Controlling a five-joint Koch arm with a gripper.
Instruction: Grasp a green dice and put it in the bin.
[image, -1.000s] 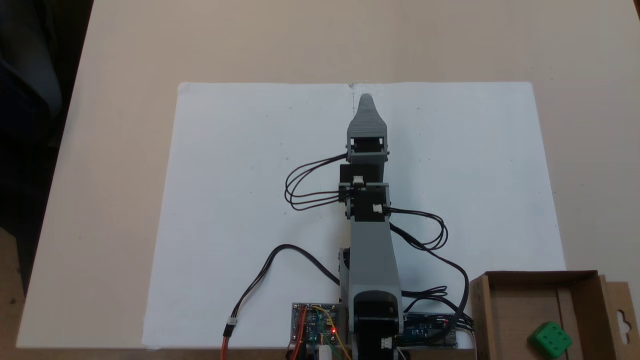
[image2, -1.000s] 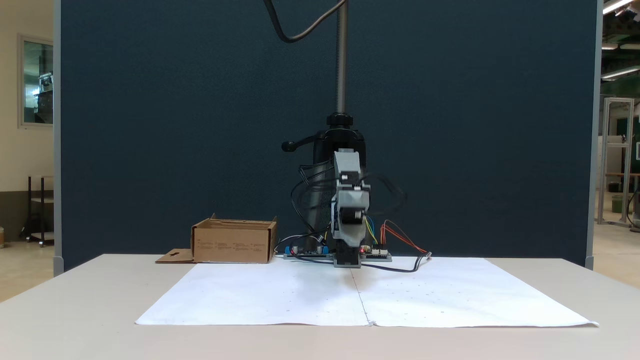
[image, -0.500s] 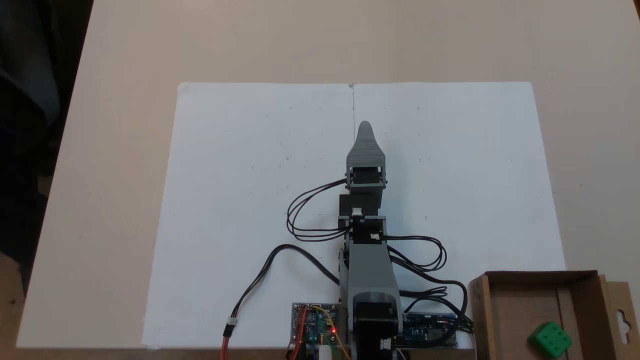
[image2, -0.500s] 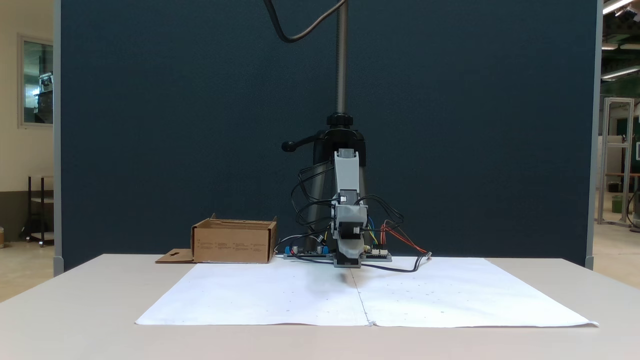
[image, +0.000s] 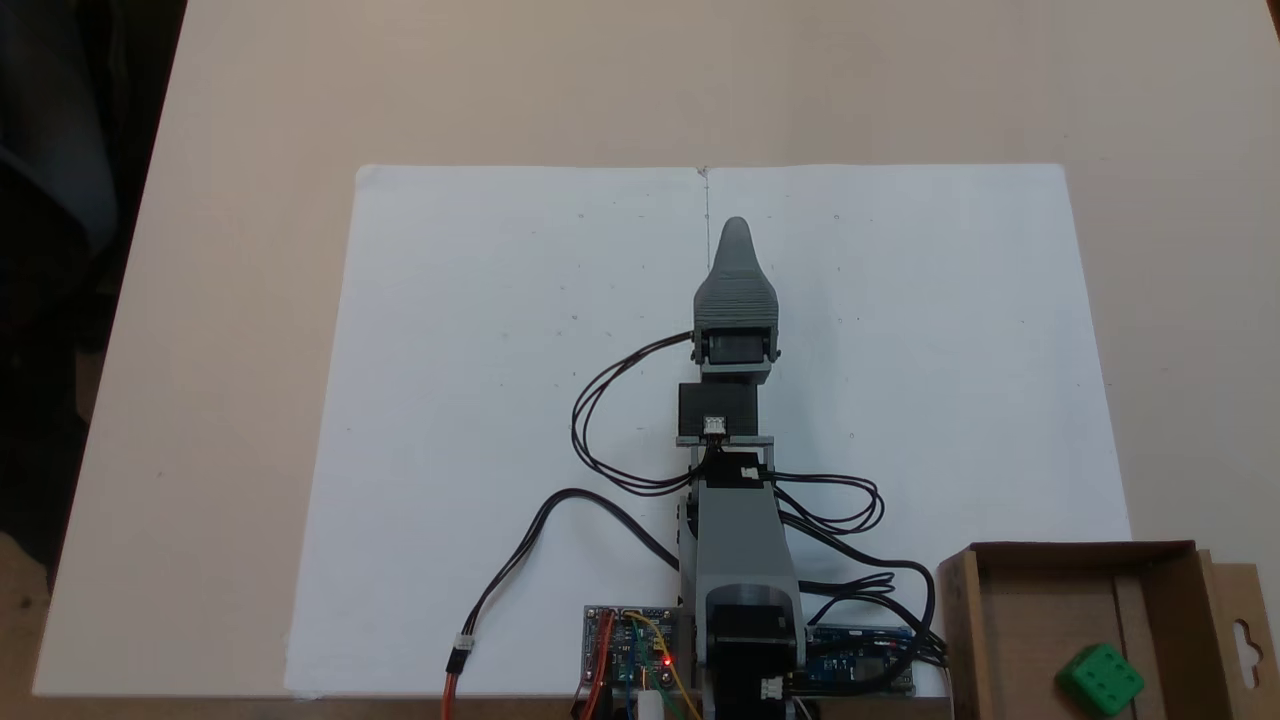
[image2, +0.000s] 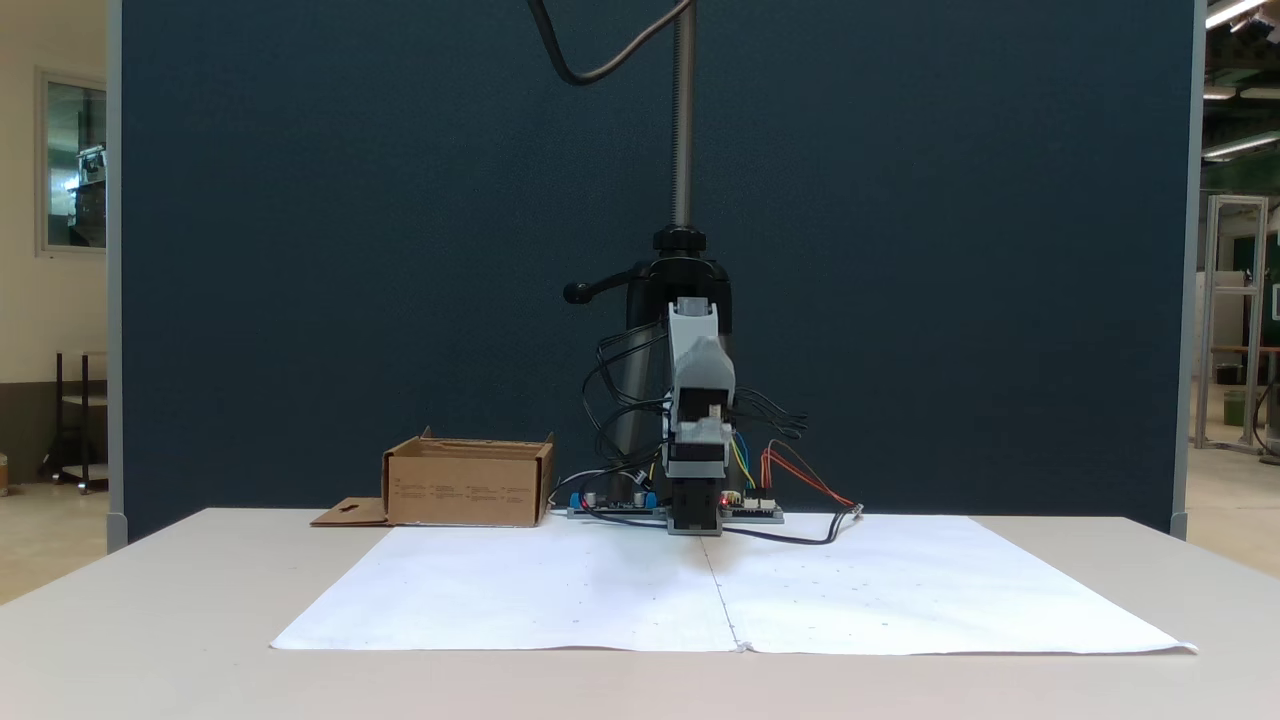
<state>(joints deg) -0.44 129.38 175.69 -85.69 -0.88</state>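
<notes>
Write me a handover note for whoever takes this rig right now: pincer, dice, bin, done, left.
Pincer: pointing out over the white paper, away from the base, holding nothing; its jaws lie one behind the other, so open or shut cannot be told.
Green dice: lying inside the cardboard bin, beside the arm's base.
Done: dice is in the bin.
Left: nothing for this dice; probably just park the arm.
</notes>
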